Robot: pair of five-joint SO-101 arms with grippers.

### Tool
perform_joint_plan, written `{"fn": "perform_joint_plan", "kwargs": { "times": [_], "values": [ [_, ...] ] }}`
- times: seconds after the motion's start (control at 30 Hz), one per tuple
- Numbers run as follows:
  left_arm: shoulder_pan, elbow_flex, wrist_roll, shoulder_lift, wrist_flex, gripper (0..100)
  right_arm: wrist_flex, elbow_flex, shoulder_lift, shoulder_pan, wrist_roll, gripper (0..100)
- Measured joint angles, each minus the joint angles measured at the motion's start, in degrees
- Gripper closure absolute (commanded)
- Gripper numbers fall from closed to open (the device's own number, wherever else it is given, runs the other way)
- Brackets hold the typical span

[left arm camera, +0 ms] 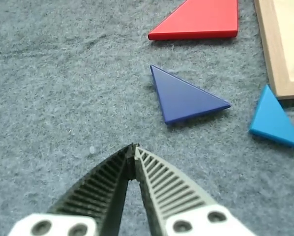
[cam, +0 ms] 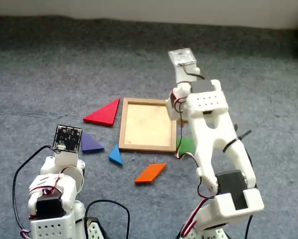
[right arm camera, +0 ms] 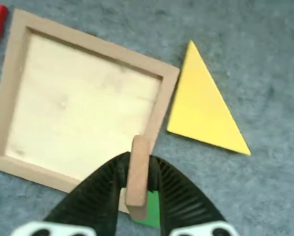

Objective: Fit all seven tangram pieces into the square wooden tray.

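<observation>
The left hand hangs shut and empty just short of the dark blue triangle. The red triangle, small blue triangle and orange parallelogram lie loose near the empty tray. The right hand pinches a wood-coloured piece on edge over the tray's rim. Thin, stiff, light wood; likely best gripped across opposite edges.

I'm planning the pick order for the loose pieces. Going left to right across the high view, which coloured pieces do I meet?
dark blue triangle → red triangle → light blue triangle → orange parallelogram → green piece
</observation>
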Motion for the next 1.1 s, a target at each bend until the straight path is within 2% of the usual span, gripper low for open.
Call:
{"fn": "perform_joint_plan", "kwargs": {
  "times": [0.2, 0.4, 0.47, 0.6, 0.67, 0.73, 0.87, 1.1],
  "values": [
    [0.0, 0.0, 0.0, 0.0, 0.0, 99, -7.47, -0.09, 6.33, -5.19, 0.62, 99.2],
    [0.0, 0.0, 0.0, 0.0, 0.0, 99, -13.89, -0.09, 13.1, -8.62, 10.9, 98.8],
    [0.0, 0.0, 0.0, 0.0, 0.0, 99, -15.21, -0.09, 14.07, -9.41, 12.57, 93.7],
    [0.0, 0.0, 0.0, 0.0, 0.0, 99, -16.0, -0.09, 14.07, -9.41, 13.19, 75.3],
    [0.0, 0.0, 0.0, 0.0, 0.0, 99, -16.0, -0.09, 14.07, -9.41, 13.19, 71.0],
    [0.0, 0.0, 0.0, 0.0, -0.09, 99, -16.0, -0.09, 14.07, -9.41, 13.45, 70.7],
    [0.0, 1.32, 0.0, 0.09, -1.32, 99, -12.31, -2.64, 14.07, -10.73, 13.54, 70.7],
    [-0.09, 2.02, 0.0, 0.09, -2.99, 99, 4.75, -8.62, 6.51, -13.27, 13.63, 70.7]
  ]
}}
